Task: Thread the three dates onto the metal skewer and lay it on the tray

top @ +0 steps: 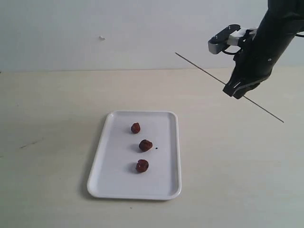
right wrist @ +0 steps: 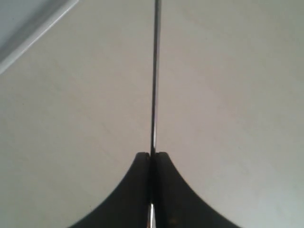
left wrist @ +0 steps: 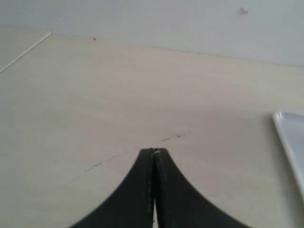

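Over on the right, the black right gripper (top: 239,91) hangs in the air above the pale beige tabletop (top: 57,142), off beyond the tray's far right corner. Its fingers are pressed together on the thin, straight, grey metal skewer (top: 204,71), pinching it partway along. The rod slants through the grip: one end sticks up and out to the left, the other points down to the right. From the right wrist camera the right gripper (right wrist: 152,154) shows both black fingers closed flat against the skewer (right wrist: 155,76), which runs straight out ahead of the tips over bare table.

The flat white rectangular tray (top: 164,180), rounded corners and low rim, lies in the middle of the table. On it lie three small, wrinkled, dark reddish-brown dates in a loose line: the back date (top: 136,128), the middle date (top: 145,145) and the front date (top: 142,166), each apart from the next. A tiny black speck (top: 156,148) lies just right of the middle date. All three dates are well apart from the skewer.

The left gripper (left wrist: 155,151) shows only in its own wrist view: fingers fully together, nothing between them, over bare table, with the tray (left wrist: 289,137) rim at the edge of that picture.
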Motion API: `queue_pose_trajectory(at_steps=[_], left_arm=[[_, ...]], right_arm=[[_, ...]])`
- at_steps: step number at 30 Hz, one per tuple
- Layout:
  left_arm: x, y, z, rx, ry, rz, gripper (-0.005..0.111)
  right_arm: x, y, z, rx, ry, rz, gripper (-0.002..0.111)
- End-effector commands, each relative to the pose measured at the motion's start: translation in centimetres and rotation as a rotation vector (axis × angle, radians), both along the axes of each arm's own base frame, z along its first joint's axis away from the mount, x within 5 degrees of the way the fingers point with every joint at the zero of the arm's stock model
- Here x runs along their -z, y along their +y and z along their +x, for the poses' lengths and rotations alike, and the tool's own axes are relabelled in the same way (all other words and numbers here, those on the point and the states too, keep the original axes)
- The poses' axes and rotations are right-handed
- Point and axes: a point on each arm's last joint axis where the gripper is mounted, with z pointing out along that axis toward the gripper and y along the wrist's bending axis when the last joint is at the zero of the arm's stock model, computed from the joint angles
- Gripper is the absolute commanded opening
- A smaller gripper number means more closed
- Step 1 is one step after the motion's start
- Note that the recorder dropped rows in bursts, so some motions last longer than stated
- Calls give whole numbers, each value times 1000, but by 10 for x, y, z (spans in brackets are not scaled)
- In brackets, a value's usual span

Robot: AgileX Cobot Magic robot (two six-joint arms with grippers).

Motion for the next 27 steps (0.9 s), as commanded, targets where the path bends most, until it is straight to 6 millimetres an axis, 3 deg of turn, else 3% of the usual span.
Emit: queue_pose_trajectory(at_steps=[1,3,7,13,16,22,27], left_arm=[[-12,3,2,-73,-159,-218,0],[-16,5,2,-107,-209,-299,0],[-23,10,2,-157,-290,-301,0],[-36,23,-2,-299,-510,-618,0],[-50,28,-6,-317,-651,-609,0],[-135,13,-16,-73,-943,-441,0],[-200,-2,-1,108,-929,-307,0]], right_arm=[[-4,2,2,13,-38,39,0],[-4,3,2,17,-39,50,0],[-4,3,2,21,-42,58,0],[-5,5,5,31,-74,76,0],[-5,6,6,38,-79,92,0],[-6,7,7,42,-89,105,0],[-6,7,7,45,-87,107,0]])
